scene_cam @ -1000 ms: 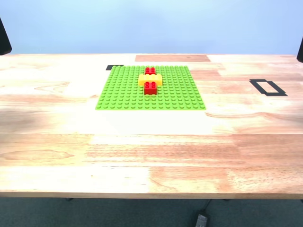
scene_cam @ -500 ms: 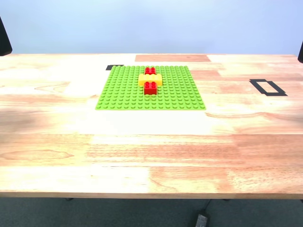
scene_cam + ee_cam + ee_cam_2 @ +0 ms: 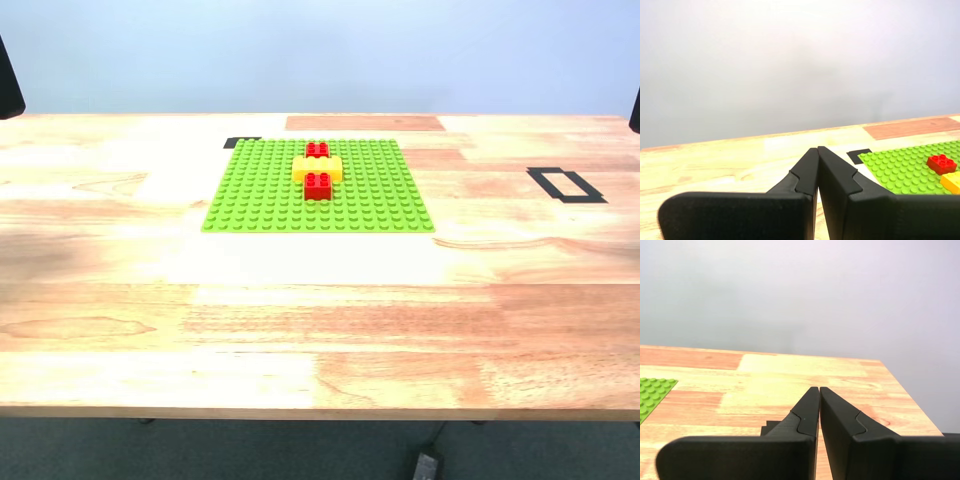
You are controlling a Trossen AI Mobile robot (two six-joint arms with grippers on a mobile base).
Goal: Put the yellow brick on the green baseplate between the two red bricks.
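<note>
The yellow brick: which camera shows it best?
The exterior view: the whole yellow brick sits between two red bricks on the baseplate. The first wrist view catches a corner; the second wrist view shows none.

— How is the light?

— Even and bright, seemingly from overhead. The wooden surface shows pale washed-out patches (mild glare), and the yellow brick casts almost no shadow on the green baseplate.

— Sharpness?

— The exterior view is crisp to its edges. In both wrist views my first tool and my second tool sit dark and slightly soft up close, against a flat, hazy grey wall.
</note>
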